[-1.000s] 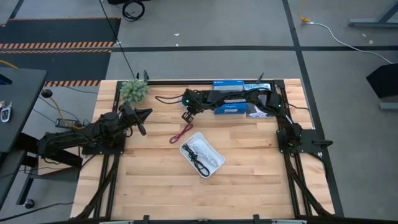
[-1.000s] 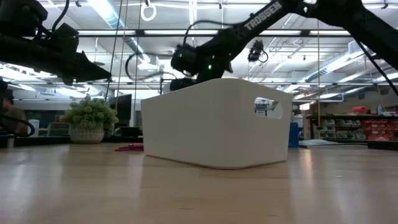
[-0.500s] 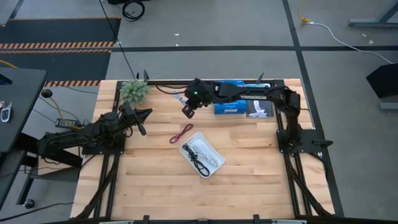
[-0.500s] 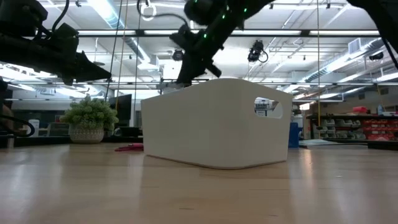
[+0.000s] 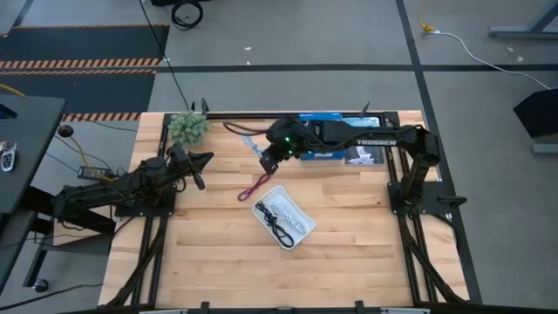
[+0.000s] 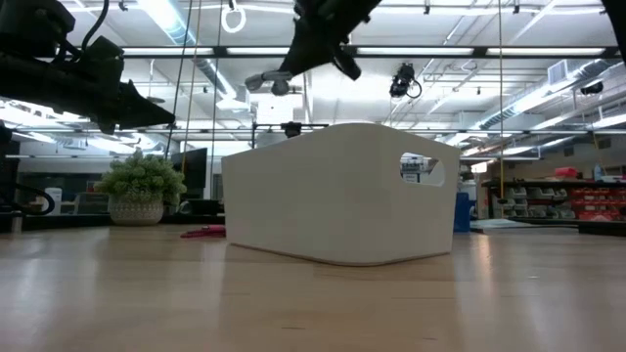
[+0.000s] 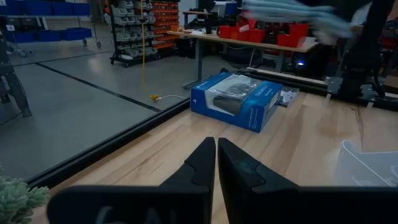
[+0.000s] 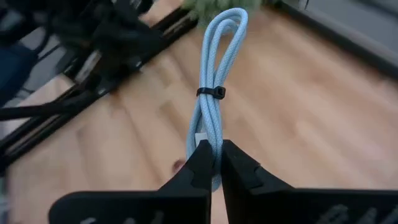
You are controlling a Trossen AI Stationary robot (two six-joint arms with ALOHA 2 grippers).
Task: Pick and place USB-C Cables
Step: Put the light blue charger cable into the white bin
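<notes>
white tray (image 5: 299,228) sits nearest, mid-table, with the white cable (image 5: 281,208) and black cable (image 5: 277,228) coiled inside. just beyond its far-left corner the maroon cable (image 5: 255,187) lies loose on the wood table (image 5: 218,262), apart from the tray.

right gripper (image 8: 211,160) is up in the air beyond the tray, above the maroon cable area, fingers pinched on one end of the light blue-grey cable (image 8: 214,87). the bundle sticks out past the fingertips, held in a loop by a small tie at its middle.

handling guess: very light, soft, braided so not slippery, and the tie keeps it from unspooling. an end grip lets it swing and droop; gripping at the tie would be steadier. the drop needs the free end over the tray first.

left gripper (image 7: 216,163) is parked at the left edge of the table, fingers pressed together, empty. farther back are the blue retail box (image 7: 236,101) and the small plant (image 5: 188,127).
</notes>
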